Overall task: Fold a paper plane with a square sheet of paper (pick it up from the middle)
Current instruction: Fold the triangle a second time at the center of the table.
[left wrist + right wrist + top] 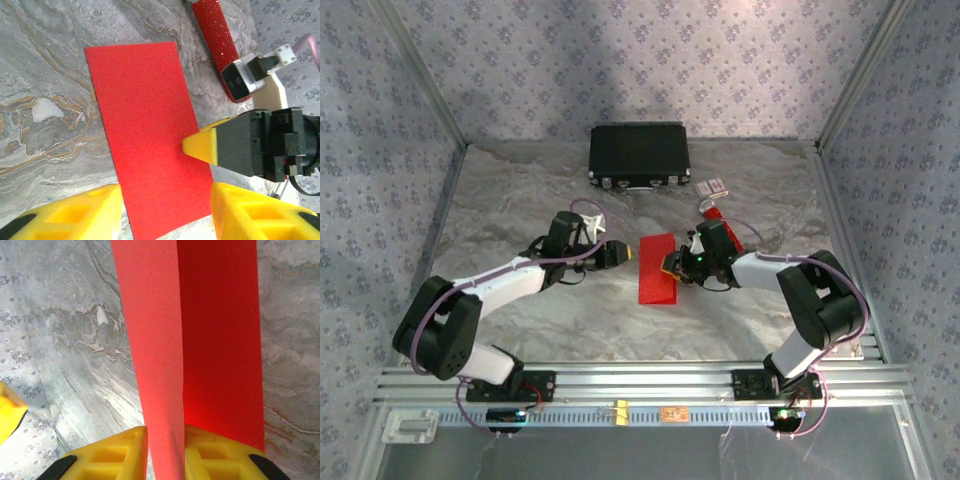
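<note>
**Red sheet of paper** (657,268): folded to a narrow rectangle, it rests on the table (520,190) with one flap raised at the right gripper's fingers. It looks thin, light and limp. I judge it will crease readily, slide on the smooth marbled top and tear if tugged. It is best taken by an edge or a raised flap and pinched lightly, with the far side pinned down.

**Right gripper** (166,450): one flap of the paper stands up between its fingers, which sit close on either side. I cannot tell whether they pinch it. The arm reaches low and inward.

**Left gripper** (165,215): its fingers are well apart and hold nothing. The paper's long edge lies just ahead of and below them. The arm is stretched low, pointing toward the right gripper.
</note>
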`<state>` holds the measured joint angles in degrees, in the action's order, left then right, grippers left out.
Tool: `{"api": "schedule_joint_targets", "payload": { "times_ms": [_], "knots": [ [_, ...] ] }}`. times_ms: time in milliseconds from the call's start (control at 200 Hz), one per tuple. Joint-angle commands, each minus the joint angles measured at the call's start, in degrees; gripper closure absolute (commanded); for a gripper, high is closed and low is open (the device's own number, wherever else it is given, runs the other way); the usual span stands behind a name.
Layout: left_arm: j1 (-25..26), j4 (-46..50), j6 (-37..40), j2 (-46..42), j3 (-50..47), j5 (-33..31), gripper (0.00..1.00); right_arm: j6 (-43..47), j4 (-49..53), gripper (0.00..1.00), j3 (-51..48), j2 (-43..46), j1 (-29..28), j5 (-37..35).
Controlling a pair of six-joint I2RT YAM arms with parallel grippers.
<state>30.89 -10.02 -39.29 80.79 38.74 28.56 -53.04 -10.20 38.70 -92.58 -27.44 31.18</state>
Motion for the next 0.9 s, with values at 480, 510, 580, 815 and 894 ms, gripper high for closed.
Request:
{"api": "schedule_joint_targets", "payload": {
  "times_ms": [480,510,580,815,894],
  "knots": [
    [19.98,-0.38,25.01,-8.47,-5.73,-15.05,0.39,4.26,4.44,0.79,1.99,-0.5,2.17,3.49],
    [20.97,0.66,26.03,-7.89,-5.18,-15.28,0.38,4.3,4.49,0.79,2.02,-0.58,2.22,3.67],
    [23.16,2.45,27.2,-6.17,-3.81,-16.18,0.36,4.26,4.61,0.79,2.05,-0.52,2.31,3.49],
    [30.74,10.99,30.77,3.57,4.34,-24.89,0.35,3.25,3.77,0.82,1.69,0.01,2.57,3.7],
    [33.47,12.37,33.31,5.88,6.17,-29.35,0.32,2.75,3.14,0.84,1.58,-0.16,2.6,4.15]
  ]
}}
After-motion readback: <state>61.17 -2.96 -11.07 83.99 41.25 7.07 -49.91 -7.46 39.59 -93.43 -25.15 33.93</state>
